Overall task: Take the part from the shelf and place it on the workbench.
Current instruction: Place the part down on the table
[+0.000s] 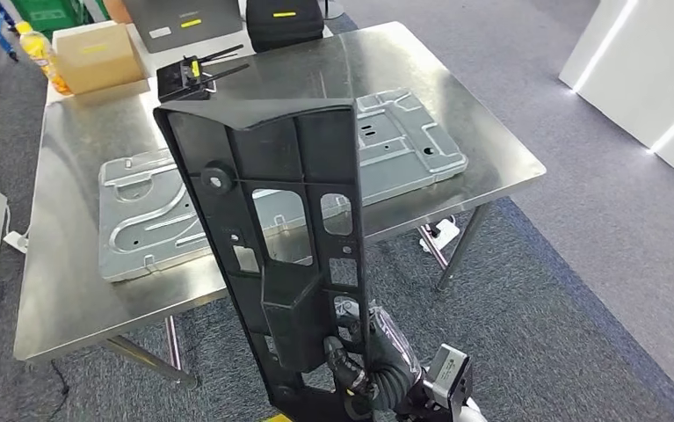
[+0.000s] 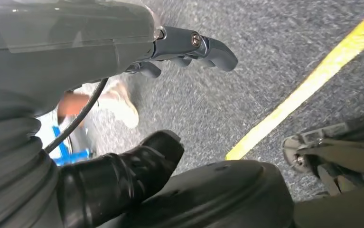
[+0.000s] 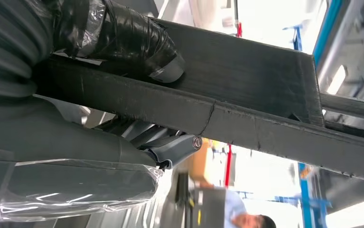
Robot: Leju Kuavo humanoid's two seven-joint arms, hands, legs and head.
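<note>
While the robot stands facing it, a wide stainless-steel workbench (image 1: 69, 290) with a brushed, reflective top spans the head view. Lying flat across it is a long grey stamped sheet-metal panel (image 1: 153, 220). Held upright in front of both, above the carpet and near the bench's front edge, is the task's part, a tall black plastic bracket with ribs and cut-out windows (image 1: 271, 176); it is not yet on the bench. At the far bench edge sit a tan cardboard box (image 1: 96, 54), a small black router with antennas (image 1: 188, 77) and an orange drink bottle (image 1: 41, 54).

The right hand (image 3: 123, 42) is clamped on the bracket's lower end, thumb wrapped over one edge and fingers (image 3: 177, 149) under it. The left hand (image 2: 184, 47) hangs over grey carpet with a yellow floor line (image 2: 308, 85), fingers loosely curled and holding nothing.

Gripped at one end only, the tall bracket could likely swing or slip as it is lowered. It may also land on the metal panel, since little bare bench lies nearby.

The bracket's bottom is cut off in the head view. A person shows in part, blurred, in the right wrist view.
</note>
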